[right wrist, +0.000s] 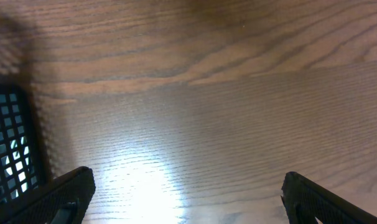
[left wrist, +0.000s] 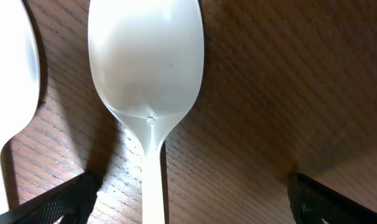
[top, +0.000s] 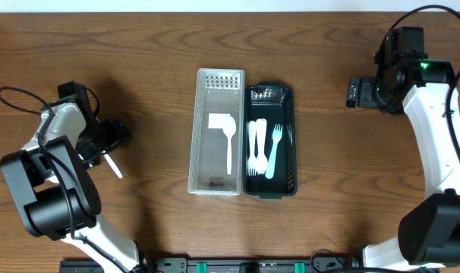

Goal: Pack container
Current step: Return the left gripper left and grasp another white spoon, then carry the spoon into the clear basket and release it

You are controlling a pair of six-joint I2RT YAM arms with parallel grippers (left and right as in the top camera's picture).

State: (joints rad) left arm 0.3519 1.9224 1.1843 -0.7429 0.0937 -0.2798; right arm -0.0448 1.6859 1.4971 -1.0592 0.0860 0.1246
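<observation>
A white plastic spoon (left wrist: 148,68) lies on the wooden table, bowl away from the wrist camera, its handle running between the wide-apart jaws of my left gripper (left wrist: 191,190). In the overhead view only its handle end (top: 114,167) shows beside my left gripper (top: 116,135). Part of a second white spoon (left wrist: 11,74) lies just to its left. A clear basket (top: 202,114) holds one white spoon. A dark teal basket (top: 293,163) holds two white utensils and a light blue fork. My right gripper (top: 355,92) is open and empty over bare table (right wrist: 188,186).
The two baskets stand side by side at the table's middle. The dark basket's mesh wall (right wrist: 8,143) shows at the left edge of the right wrist view. Arm bases and cables sit at the front table edge.
</observation>
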